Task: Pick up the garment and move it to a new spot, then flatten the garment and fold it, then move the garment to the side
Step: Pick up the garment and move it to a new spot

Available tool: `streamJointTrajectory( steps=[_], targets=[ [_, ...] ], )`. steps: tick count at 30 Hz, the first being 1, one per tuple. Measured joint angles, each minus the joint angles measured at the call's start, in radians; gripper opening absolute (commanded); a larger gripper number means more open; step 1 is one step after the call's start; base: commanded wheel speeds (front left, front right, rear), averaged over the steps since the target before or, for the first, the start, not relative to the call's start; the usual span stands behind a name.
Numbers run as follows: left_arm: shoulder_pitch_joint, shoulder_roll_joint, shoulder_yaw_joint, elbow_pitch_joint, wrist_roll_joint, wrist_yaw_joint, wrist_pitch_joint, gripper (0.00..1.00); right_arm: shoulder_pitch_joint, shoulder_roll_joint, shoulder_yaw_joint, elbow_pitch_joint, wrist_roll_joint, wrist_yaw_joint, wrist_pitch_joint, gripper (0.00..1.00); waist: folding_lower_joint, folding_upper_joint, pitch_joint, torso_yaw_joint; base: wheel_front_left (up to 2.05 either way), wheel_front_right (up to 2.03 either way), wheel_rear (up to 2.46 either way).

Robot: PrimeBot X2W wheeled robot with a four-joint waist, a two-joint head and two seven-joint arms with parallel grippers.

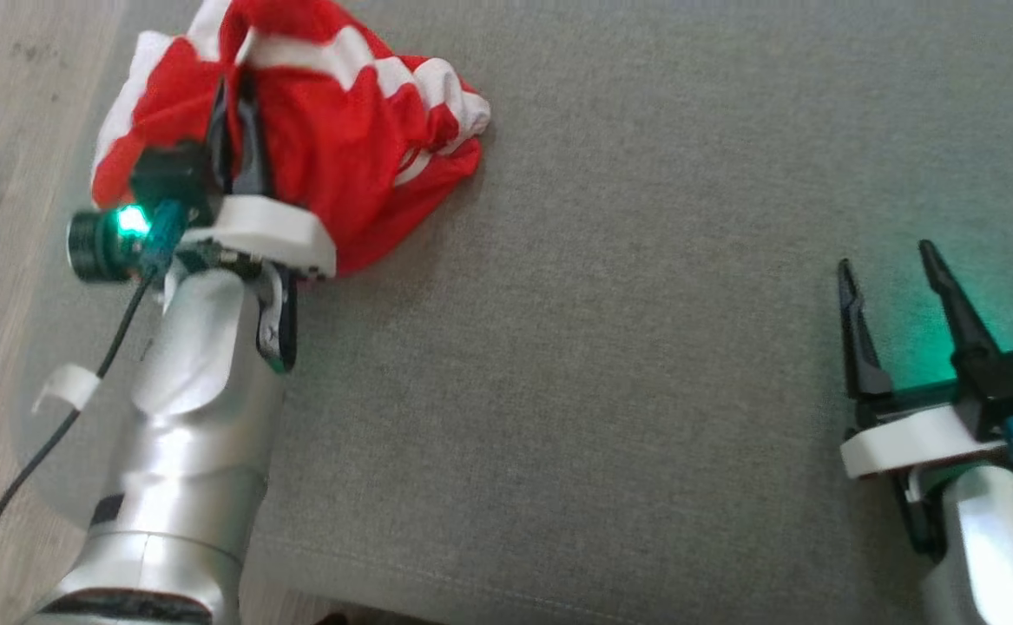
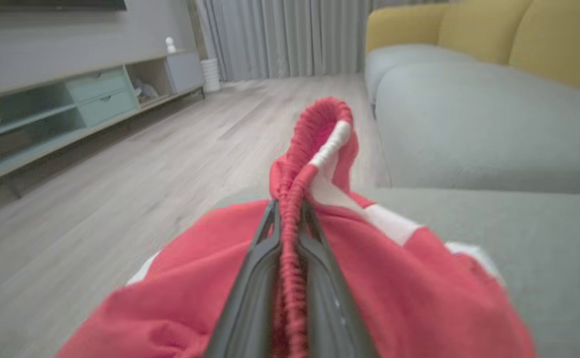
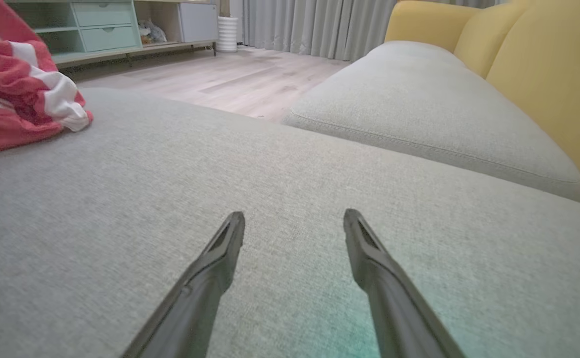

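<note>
The left gripper [image 2: 290, 206] is pinching the gathered elastic waistband [image 2: 322, 124] of the red-and-white striped garment [image 1: 341, 130]. Its two dark fingers are pressing together on the fabric, and a loop of the band is standing up beyond the fingertips. The garment is lying bunched at the far left corner of the grey sofa cushion [image 1: 601, 347], close to the edge where the wooden floor [image 1: 3, 174] is showing. The right gripper [image 1: 886, 257] is hovering well apart from it, over the near right of the cushion, its fingers spread wide with nothing between them. A yellow backrest [image 3: 543, 74] is rising behind the neighbouring cushion.
</note>
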Motion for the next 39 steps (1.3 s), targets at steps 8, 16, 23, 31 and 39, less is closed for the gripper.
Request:
streamJointTrajectory(
  steps=[8, 16, 23, 31, 39],
  targets=[
    [-0.004, 0.063, -0.050, -0.194, 0.066, -0.057, -0.007, 0.00, 0.003, 0.063, 0.015, 0.031, 0.027, 0.000, 0.000, 1.00, -0.0003, 0.0000, -0.119, -0.065, 0.00, 0.00, 0.00],
    [-0.155, 0.060, -0.139, -0.316, 0.088, -0.140, 0.030, 0.00, 0.047, 0.078, 0.031, 0.056, 0.106, 0.000, 0.000, 1.00, -0.0004, 0.0001, -0.231, -0.208, 0.00, 0.00, 0.00],
    [-0.248, 0.024, -0.198, -0.344, 0.050, -0.172, 0.074, 0.00, 0.067, 0.081, 0.067, 0.062, 0.151, 0.000, 0.000, 1.00, -0.0004, 0.0001, -0.283, -0.344, 0.00, 0.00, 0.00],
    [-0.185, 0.001, -0.293, -0.191, -0.020, -0.183, 0.060, 0.00, 0.060, 0.081, 0.134, 0.064, 0.192, 0.000, 0.000, 1.00, -0.0003, 0.0001, -0.291, -0.530, 0.00, 0.00, 0.00],
    [0.180, 0.002, -0.379, 0.031, -0.270, -0.193, 0.009, 0.00, 0.038, 0.081, 0.187, 0.089, 0.211, 0.000, 0.000, 1.00, 0.0000, 0.0000, -0.239, -0.632, 0.00, 0.00, 0.00]
  ],
)
